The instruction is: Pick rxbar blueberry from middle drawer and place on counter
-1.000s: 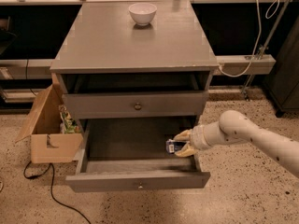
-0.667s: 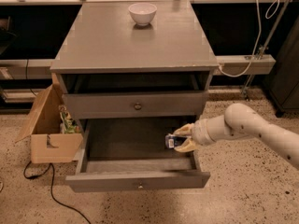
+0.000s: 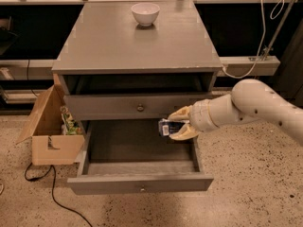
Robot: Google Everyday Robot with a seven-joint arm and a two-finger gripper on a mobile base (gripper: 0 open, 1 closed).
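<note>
We see the gripper (image 3: 177,125) above the right side of the open middle drawer (image 3: 137,143), its two tan fingers (image 3: 181,113) pinching the rxbar blueberry (image 3: 167,127), one above and one below it.

Single white arm (image 3: 265,103) enters from the right, forearm sloping slightly down toward the left. Gripper (image 3: 179,125) at its tip, above right side of open middle drawer (image 3: 140,183). Tan fingers (image 3: 180,112), one upper and one lower, clamped on rxbar blueberry (image 3: 168,127).
</note>
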